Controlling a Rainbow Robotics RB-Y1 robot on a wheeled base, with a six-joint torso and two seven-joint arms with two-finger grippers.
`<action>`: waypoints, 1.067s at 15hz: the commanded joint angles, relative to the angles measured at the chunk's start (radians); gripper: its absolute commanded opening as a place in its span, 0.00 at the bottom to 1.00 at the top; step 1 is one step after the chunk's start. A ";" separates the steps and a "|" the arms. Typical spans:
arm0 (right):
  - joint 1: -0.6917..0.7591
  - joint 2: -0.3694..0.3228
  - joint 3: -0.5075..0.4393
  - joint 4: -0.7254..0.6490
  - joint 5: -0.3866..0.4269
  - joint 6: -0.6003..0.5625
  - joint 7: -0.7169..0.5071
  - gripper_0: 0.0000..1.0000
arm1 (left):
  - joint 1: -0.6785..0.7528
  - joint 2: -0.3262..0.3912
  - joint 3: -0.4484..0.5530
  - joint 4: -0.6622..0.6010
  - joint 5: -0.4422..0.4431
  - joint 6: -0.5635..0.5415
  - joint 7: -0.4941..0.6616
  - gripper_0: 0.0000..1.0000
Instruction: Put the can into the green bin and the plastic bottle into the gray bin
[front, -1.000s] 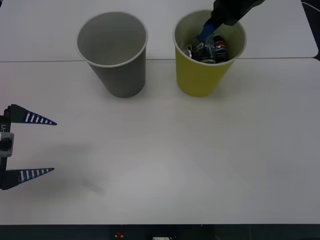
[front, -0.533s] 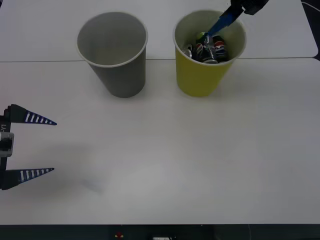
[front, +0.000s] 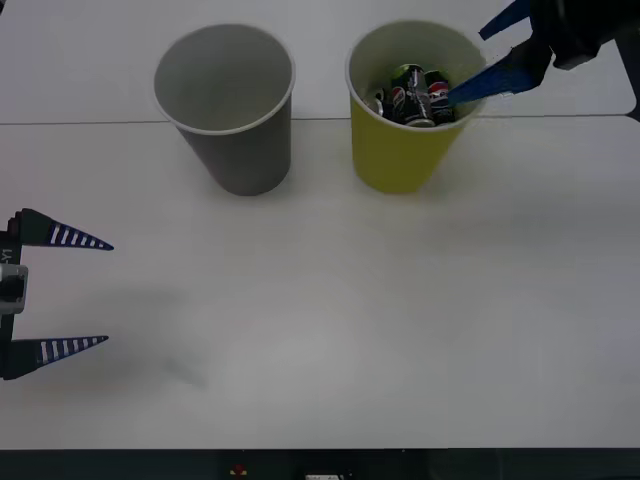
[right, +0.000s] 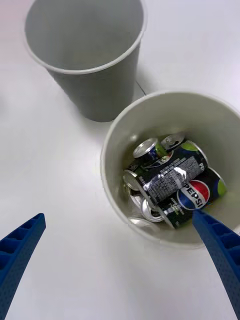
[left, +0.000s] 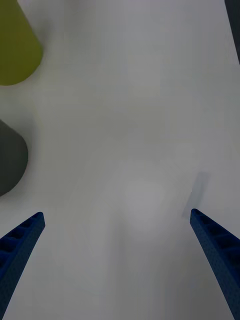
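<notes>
The green bin (front: 400, 155) stands at the back right of the table and holds several drink cans. Among them lies the can (front: 407, 76) with a silver top and green marking (right: 150, 150), beside black Pepsi cans (right: 197, 192). My right gripper (front: 466, 66) hovers open just above and to the right of the bin's rim (right: 117, 216), holding nothing. The gray bin (front: 240, 150) stands to the left of the green one (right: 95, 95). My left gripper (front: 107, 293) is open near the table's left edge (left: 116, 215). The plastic bottle is out of view.
The white table (front: 330, 300) stretches bare in front of both bins. A seam between two tabletops (front: 80, 122) runs behind the bins. In the left wrist view the green bin (left: 15, 50) and gray bin (left: 10, 160) show off to one side.
My right gripper has risen out of the green bin, drawn back to the right and kept its fingers open. The can stays inside. The left arm has not moved.
</notes>
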 joint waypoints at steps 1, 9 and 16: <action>0.153 -0.043 -0.094 -0.148 -0.059 0.000 0.023 1.00 | 0.000 0.000 0.000 0.000 0.000 0.000 0.000 1.00; 0.593 -0.086 -0.341 -0.394 -0.171 0.023 0.294 1.00 | 0.000 0.000 0.000 0.000 0.000 0.000 0.000 1.00; 0.797 -0.071 -0.422 -0.389 -0.192 0.046 0.534 1.00 | 0.000 0.000 0.000 0.000 0.000 0.000 0.000 1.00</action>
